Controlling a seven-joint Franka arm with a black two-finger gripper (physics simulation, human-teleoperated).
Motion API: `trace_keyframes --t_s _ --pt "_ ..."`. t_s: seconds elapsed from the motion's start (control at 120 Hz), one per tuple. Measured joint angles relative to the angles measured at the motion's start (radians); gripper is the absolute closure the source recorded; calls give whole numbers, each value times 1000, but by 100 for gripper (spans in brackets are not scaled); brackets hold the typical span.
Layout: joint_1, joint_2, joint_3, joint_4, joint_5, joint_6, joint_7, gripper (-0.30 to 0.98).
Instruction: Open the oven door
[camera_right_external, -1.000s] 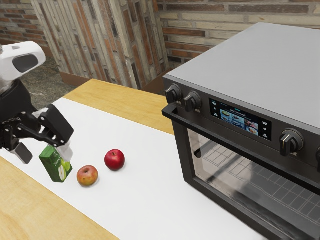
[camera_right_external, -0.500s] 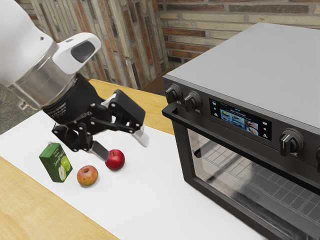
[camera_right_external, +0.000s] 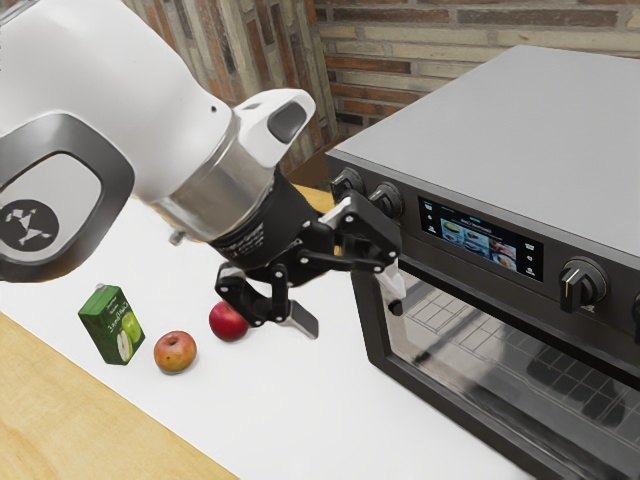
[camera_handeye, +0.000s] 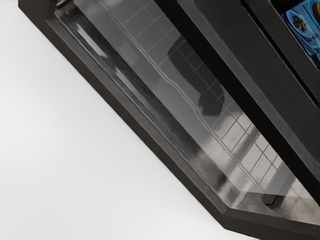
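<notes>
Exterior view: my gripper (camera_right_external: 349, 302) is tilted, fingers apart, near one end of the handle (camera_right_external: 520, 312); whether they touch, I cannot tell. The door (camera_right_external: 450, 407) is shut on the oven's (camera_right_external: 500, 130) front. At this slant a finger could jam against the door, and closing before both straddle the handle could let it slip.

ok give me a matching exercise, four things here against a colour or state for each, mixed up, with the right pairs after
1. gripper
2. oven door
3. carton
4. screen

A. shut
B. lit up
C. black, open
D. green, beside an apple

Right pairs: 1-C, 2-A, 3-D, 4-B
</notes>
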Motion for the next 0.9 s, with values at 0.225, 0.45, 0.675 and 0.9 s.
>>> trace_keyframes --t_s 0.225,0.45,0.675,0.9 --pt "28 51 0 2 19 84 -100 0" --pt "39 74 11 1 5 133 -194 0" --pt "-8 4 57 -105 9 178 -274 0" --pt "-1 15 62 -118 11 230 -359 0"
